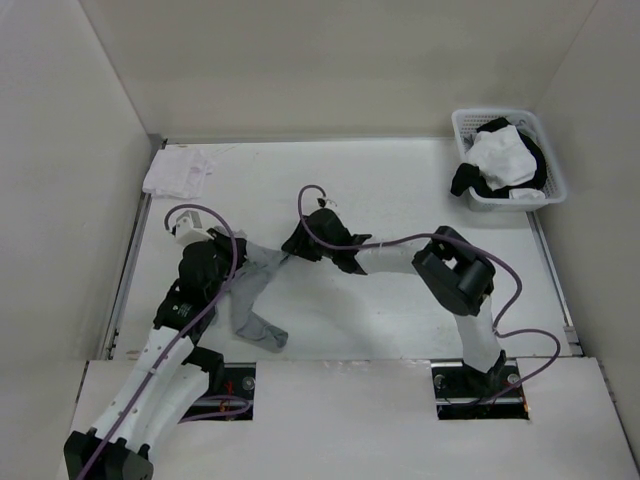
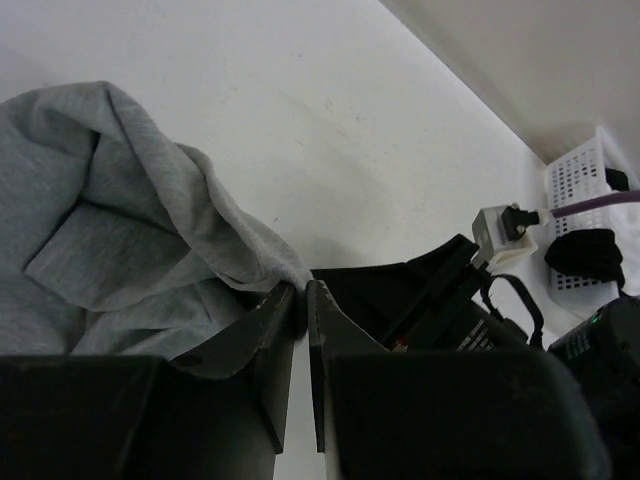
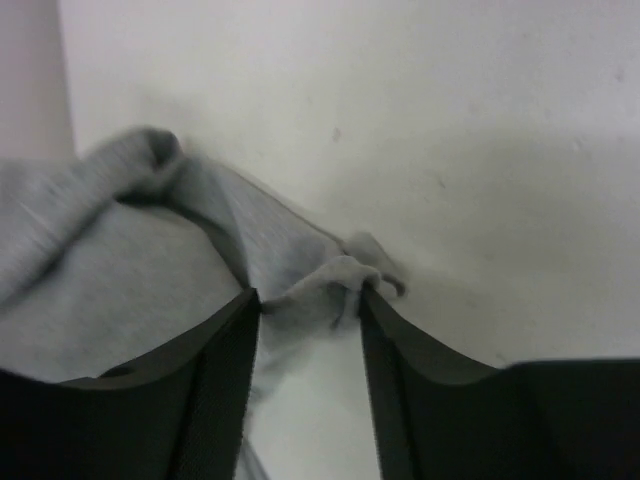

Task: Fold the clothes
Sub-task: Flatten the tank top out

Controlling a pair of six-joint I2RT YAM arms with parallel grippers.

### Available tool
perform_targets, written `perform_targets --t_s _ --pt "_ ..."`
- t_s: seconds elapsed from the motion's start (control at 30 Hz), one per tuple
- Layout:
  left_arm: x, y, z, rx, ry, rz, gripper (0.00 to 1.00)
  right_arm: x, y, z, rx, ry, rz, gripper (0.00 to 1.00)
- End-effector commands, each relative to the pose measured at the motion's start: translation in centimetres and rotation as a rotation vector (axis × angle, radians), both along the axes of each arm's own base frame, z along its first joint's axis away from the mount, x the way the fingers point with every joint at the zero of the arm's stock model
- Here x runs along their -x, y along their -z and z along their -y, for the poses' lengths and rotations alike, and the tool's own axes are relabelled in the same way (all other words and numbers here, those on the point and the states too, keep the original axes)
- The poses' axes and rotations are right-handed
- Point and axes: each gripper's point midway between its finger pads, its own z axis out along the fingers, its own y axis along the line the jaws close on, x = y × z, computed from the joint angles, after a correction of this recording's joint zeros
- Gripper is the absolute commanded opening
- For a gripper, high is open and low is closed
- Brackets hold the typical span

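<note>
The clothes [image 1: 255, 290] are one grey garment, crumpled on the white table between my two arms. In the left wrist view the clothes [image 2: 110, 230] bunch up on the left, and a corner of them runs into the tips of my left gripper [image 2: 302, 292], whose jaws stand almost together on it. Seen from above, the left gripper [image 1: 232, 258] is at the garment's upper left edge. My right gripper [image 1: 295, 247] is at its upper right end. It stands open [image 3: 308, 297], with a small raised fold of the clothes [image 3: 130, 280] lying between the tips and touching the right finger.
A white basket [image 1: 505, 200] at the back right holds white and black garments [image 1: 505, 155]. A small white folded cloth [image 1: 180, 170] lies at the back left. Walls close in the table on three sides. The right gripper's black body [image 2: 440, 290] sits close beside the left one.
</note>
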Motion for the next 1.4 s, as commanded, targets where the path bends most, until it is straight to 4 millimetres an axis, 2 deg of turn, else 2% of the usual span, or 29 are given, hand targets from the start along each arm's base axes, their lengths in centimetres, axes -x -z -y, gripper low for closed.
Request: perform_targets --t_s 0.0,0.07,0.1,0.13,0.2,0.27,0.37,0.43,0.53,0.63,0.7,0.77,0.8,0.87,0.97,1.03,1.1,1.13,1.2,1.3,1.37 --pt "0.2 -0.1 -0.3 0.011 -0.004 0.009 0.09 -2.1 -2.7 -2.3 -0.128 0.003 0.007 0.39" --pt "-0.2 -0.4 -0.3 0.016 -0.005 0.016 0.09 -3.2 -3.7 -2.1 -0.149 0.008 0.018 0.16" --pt "-0.4 -0.7 -0.2 0.025 -0.003 0.023 0.09 -4.0 -4.9 -1.7 -0.16 0.016 0.037 0.06" --pt "-0.7 -1.2 0.0 0.033 0.0 0.035 0.09 -4.7 -6.4 -1.0 -0.166 0.024 0.072 0.02" --pt "-1.3 -2.7 0.7 0.058 0.017 0.072 0.08 -5.7 -10.9 0.9 -0.169 0.046 0.194 0.0" --pt "-1.8 -5.2 1.5 0.088 0.035 0.13 0.07 -5.6 -16.5 3.4 -0.144 0.067 0.353 0.0" --pt "-1.9 -9.6 2.5 0.115 0.064 0.238 0.06 -4.0 -25.6 7.7 -0.093 0.097 0.591 0.0" --pt "-1.5 -12.5 2.8 0.126 0.071 0.307 0.06 -2.5 -30.4 10.5 -0.05 0.111 0.702 0.0" --pt "-0.4 -16.4 2.5 0.128 0.07 0.401 0.06 0.4 -35.6 13.4 -0.012 0.101 0.796 0.01" --pt "1.2 -19.7 1.8 0.139 0.07 0.49 0.06 3.4 -38.9 15.9 -0.009 0.088 0.85 0.01" --pt "2.2 -21.0 1.6 0.143 0.078 0.531 0.06 5.5 -39.8 17.2 -0.02 0.066 0.868 0.01" --pt "2.8 -20.8 1.6 0.128 0.089 0.539 0.06 7.2 -39.4 18.3 -0.033 0.043 0.86 0.02" --pt "2.9 -20.3 1.7 0.119 0.094 0.532 0.06 7.7 -38.9 18.4 -0.04 0.027 0.848 0.02" --pt "3.0 -18.5 1.8 0.092 0.104 0.507 0.06 8.5 -36.4 18.5 -0.045 -0.01 0.788 0.02" --pt "2.6 -14.5 2.3 0.061 0.118 0.427 0.06 7.0 -33.2 20.1 -0.005 0.046 0.715 0.02" --pt "2.0 -11.7 2.4 0.027 0.114 0.363 0.06 5.9 -32.8 21.3 0.009 0.096 0.71 0.02" --pt "1.6 -10.5 2.3 0.012 0.104 0.329 0.06 4.0 -32.8 22.1 0.023 0.131 0.704 0.01" --pt "1.6 -10.6 2.3 0.012 0.101 0.33 0.05 2.9 -32.8 22.6 0.031 0.145 0.693 0.01" --pt "1.9 -12.3 2.4 0.021 0.109 0.368 0.05 1.8 -33.5 23.2 0.023 0.155 0.7 0.0" --pt "2.6 -16.0 1.9 0.024 0.094 0.448 0.05 0.5 -36.5 23.6 -0.004 0.179 0.761 0.0" --pt "3.1 -18.7 1.1 0.009 0.068 0.505 0.04 -1.8 -38.0 24.6 0.021 0.232 0.775 0.0"
